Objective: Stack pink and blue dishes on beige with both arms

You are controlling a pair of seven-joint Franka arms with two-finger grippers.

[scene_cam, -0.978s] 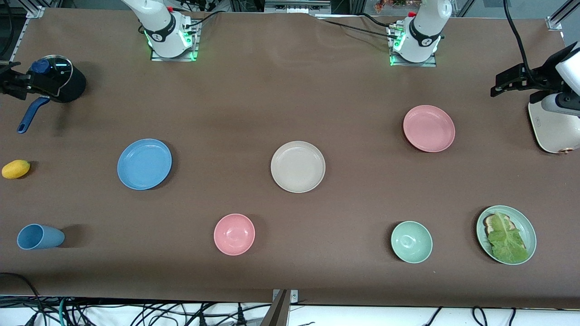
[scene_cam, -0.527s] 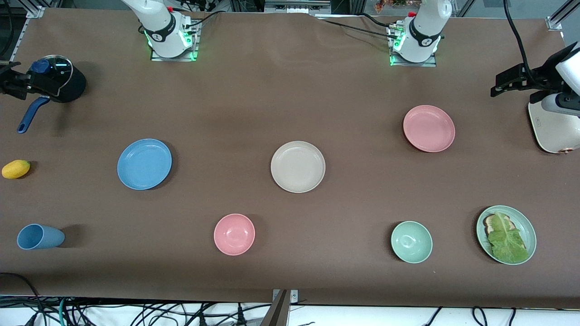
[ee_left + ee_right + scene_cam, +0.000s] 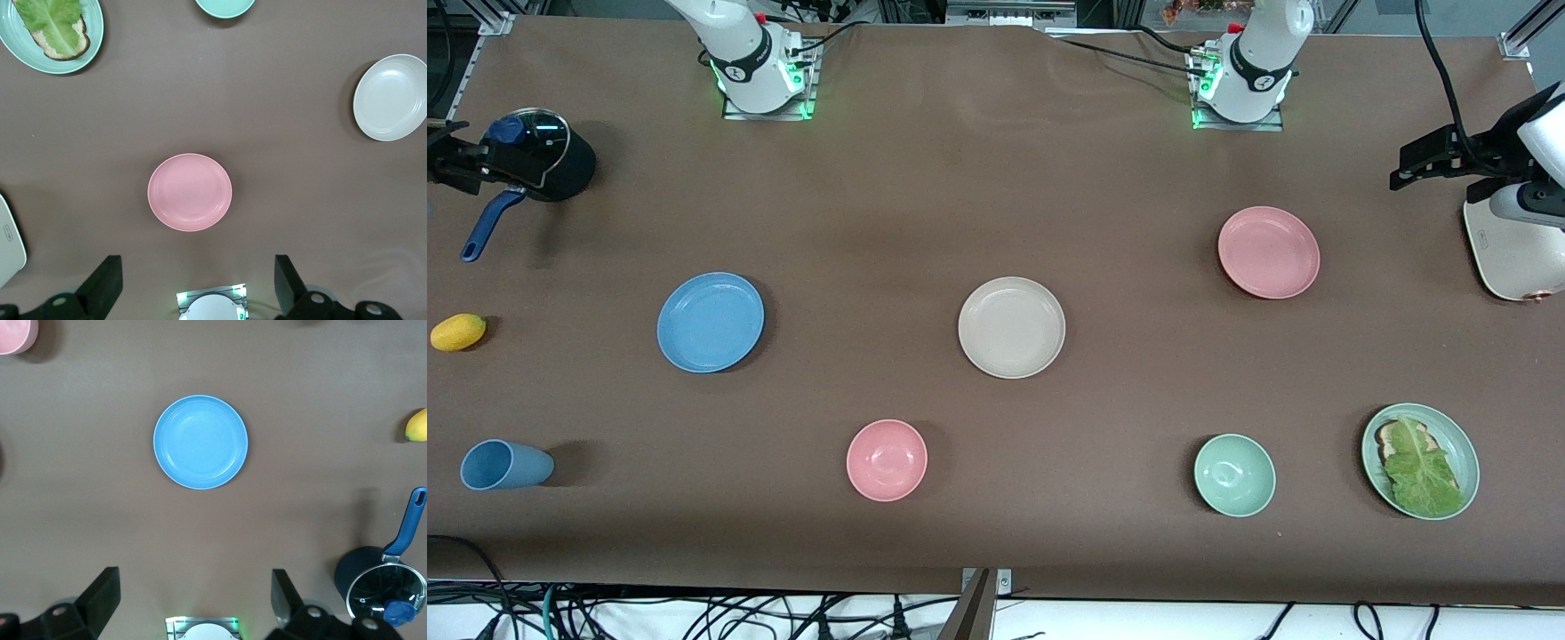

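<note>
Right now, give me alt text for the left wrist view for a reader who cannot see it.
A pink plate lies flat on the brown table, far beneath the left gripper's open black fingers. A beige plate, a green plate of lettuce on bread and a pale green bowl lie apart from it.

Front camera looks down from high across the table [image 3: 978, 178]; both wrist cameras hang high, facing straight down (the left sharing three plates with it, the right one).
</note>
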